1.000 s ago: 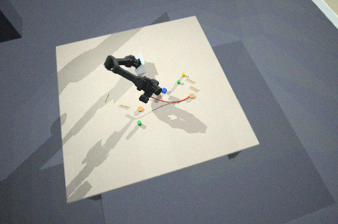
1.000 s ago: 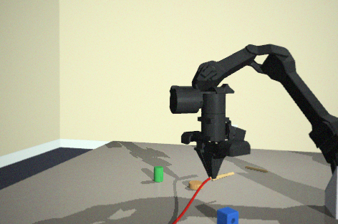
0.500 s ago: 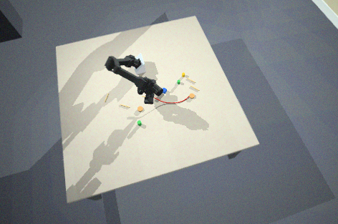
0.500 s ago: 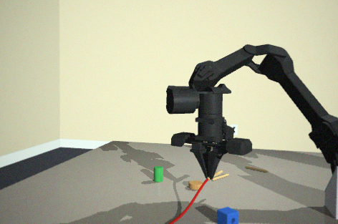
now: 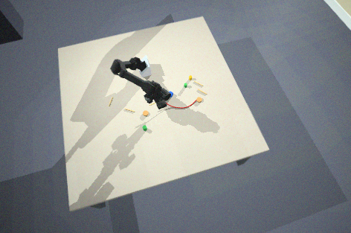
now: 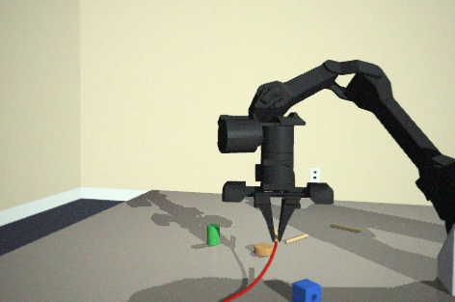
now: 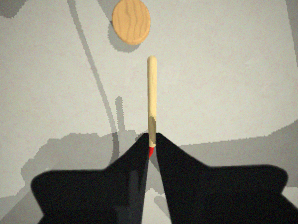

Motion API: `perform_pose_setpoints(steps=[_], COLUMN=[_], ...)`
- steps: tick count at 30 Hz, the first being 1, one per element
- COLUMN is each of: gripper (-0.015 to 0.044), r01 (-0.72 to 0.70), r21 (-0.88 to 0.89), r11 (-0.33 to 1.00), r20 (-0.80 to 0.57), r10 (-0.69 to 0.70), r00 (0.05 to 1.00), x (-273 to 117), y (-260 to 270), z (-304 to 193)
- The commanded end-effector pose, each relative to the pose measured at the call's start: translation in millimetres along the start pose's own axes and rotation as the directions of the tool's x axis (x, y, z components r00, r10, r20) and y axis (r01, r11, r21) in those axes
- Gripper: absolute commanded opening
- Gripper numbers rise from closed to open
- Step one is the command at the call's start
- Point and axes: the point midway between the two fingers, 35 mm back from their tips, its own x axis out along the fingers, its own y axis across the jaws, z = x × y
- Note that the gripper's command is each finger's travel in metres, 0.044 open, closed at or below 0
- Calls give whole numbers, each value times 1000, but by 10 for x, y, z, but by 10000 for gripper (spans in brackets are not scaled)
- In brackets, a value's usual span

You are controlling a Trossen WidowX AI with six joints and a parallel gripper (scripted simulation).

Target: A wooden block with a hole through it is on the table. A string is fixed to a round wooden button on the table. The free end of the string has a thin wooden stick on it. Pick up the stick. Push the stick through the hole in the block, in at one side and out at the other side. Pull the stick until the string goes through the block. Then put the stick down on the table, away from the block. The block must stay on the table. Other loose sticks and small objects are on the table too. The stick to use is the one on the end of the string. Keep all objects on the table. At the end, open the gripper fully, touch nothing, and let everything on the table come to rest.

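The gripper (image 6: 276,239) (image 7: 152,137) is pinched tight on the stick (image 6: 276,233) (image 7: 152,90), close to the end where the red string (image 5: 182,108) (image 6: 262,269) (image 7: 151,151) joins on. The stick is up off the worktop (image 5: 223,133) (image 6: 159,250) (image 7: 225,100), and its bare end pokes out past the tips. The string goes from the gripper over to its button (image 5: 199,100). The blue block (image 5: 171,94) (image 6: 307,291) sits on the worktop near the gripper, and one side shows a dark hole. The stick is not in the hole. So the picking up looks done, and I think the job now is to line the stick up. Next, the gripper should point the bare end right at the hole, at the same height, and then push it in slowly. If it goes in crooked, it could bump the block and slide it. There are no boxes or cups to put things in. The only hollow that matters is the block's hole, and no string runs through it. The other round piece (image 5: 146,113) (image 6: 263,249) (image 7: 131,21) lies near the gripper, so take care not to knock it.
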Motion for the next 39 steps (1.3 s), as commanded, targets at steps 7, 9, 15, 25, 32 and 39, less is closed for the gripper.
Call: perform_pose_setpoints(steps=[7, 9, 15, 25, 32, 39], gripper=[0, 0, 0, 0, 0, 0], r01=[-3, -3, -4, -4, -3, -2], r21=[-353, -418, -599, -839, -946, -997], r11=[936, 909, 801, 545, 323, 82], r20=[-2, -2, -2, -2, -2, -2], r10=[2, 3, 3, 4, 5, 5], r00=[1000, 1000, 1000, 1000, 1000, 1000], x=[-19, -21, -24, -29, -31, -33], y=[72, 86, 125, 190, 234, 277], z=[-51, -59, -85, -128, -159, -190])
